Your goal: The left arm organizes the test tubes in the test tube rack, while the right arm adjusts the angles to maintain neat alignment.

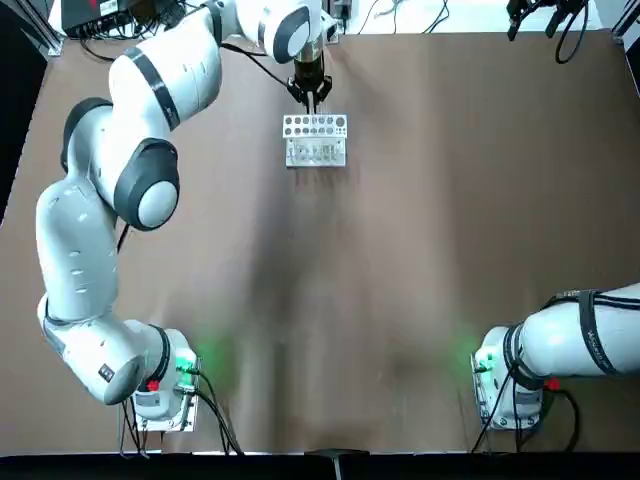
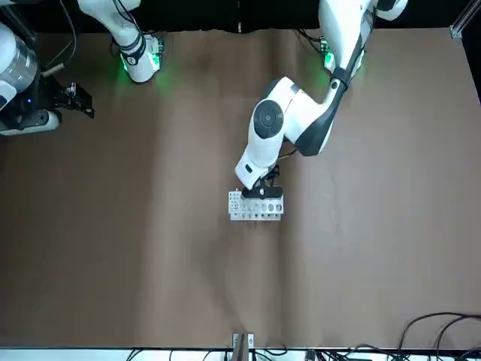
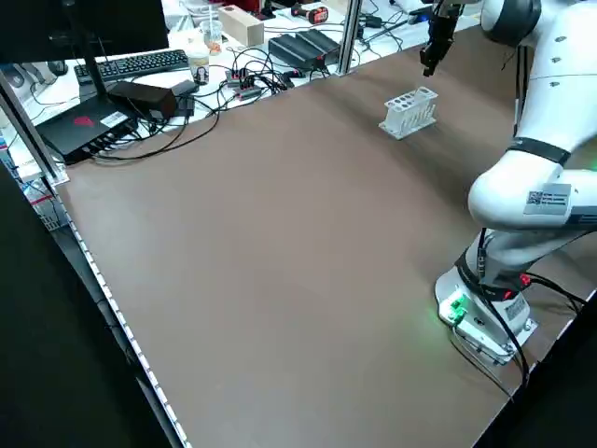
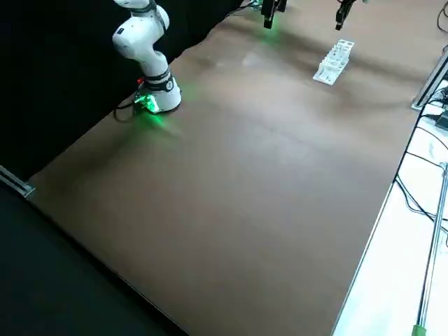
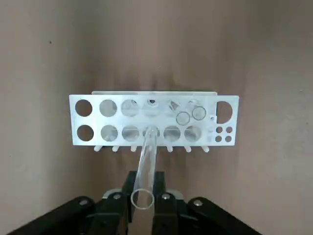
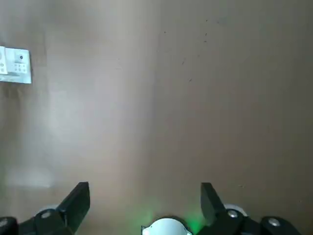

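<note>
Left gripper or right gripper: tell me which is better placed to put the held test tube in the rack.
Left, I judge: the left gripper holds the test tube beside the test tube rack. The right gripper hangs away from it, empty.

A brown tabletop stretches out here, a cluttered white desk beside it, black curtain hanging behind.

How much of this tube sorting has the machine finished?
Two clear glass-like tubes already stand in the white holed rack. Another tube is in hand, clamped in the left arm's black jaws above the rack. Left to do: seating that one. The right arm's black gripper waits open, away from the rack.
</note>
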